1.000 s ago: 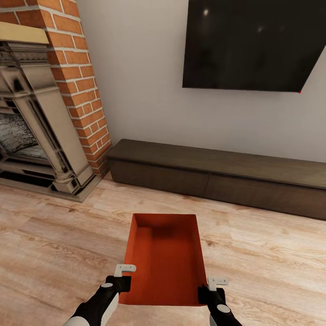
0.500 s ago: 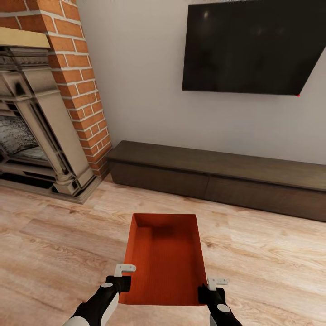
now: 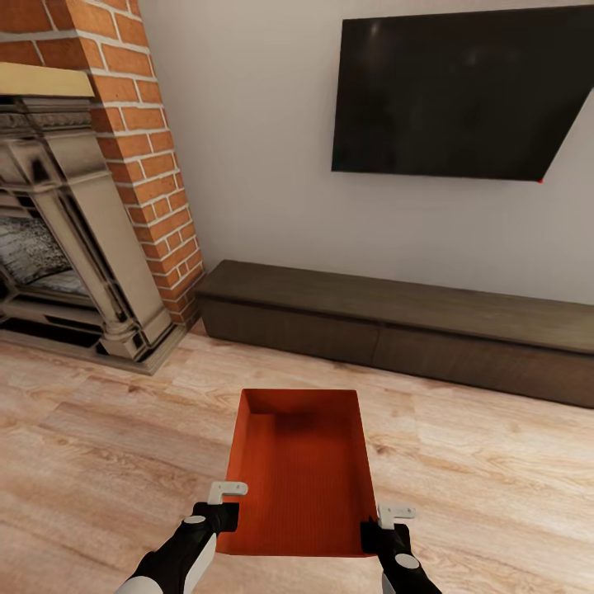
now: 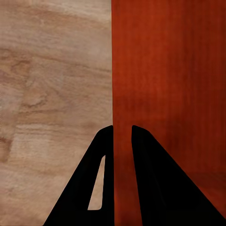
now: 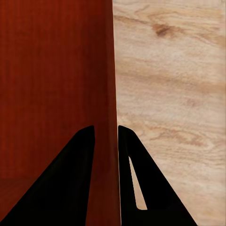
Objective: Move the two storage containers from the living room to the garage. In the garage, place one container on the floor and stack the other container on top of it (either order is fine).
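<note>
We hold one orange-red storage container (image 3: 301,470) out in front at the lower centre of the head view, raised above the light wood plank floor (image 3: 495,487), long axis pointing away from us, open top up, ribbed bottom visible. Left gripper (image 3: 224,505) is clamped on the container's near left side wall at the lower left of the frame; right gripper (image 3: 382,525) is clamped on the near right side wall at the lower right. In the left wrist view the left gripper (image 4: 122,141) has its two dark fingers (image 4: 96,174) straddling the red wall edge of the storage container (image 4: 169,84), one finger outside over the floor (image 4: 52,75), one inside the bin. In the right wrist view the right gripper (image 5: 106,141) does the same, fingers (image 5: 141,179) either side of the wall of the storage container (image 5: 52,80), wood floor (image 5: 174,80) beyond. We are in the living room: red brick fireplace (image 3: 124,157) with a grey stone surround at the left and upper left, black wall TV (image 3: 458,91) at the upper right on a pale wall (image 3: 247,148), long low dark brown cabinet (image 3: 396,326) along the wall across the middle of the frame.
</note>
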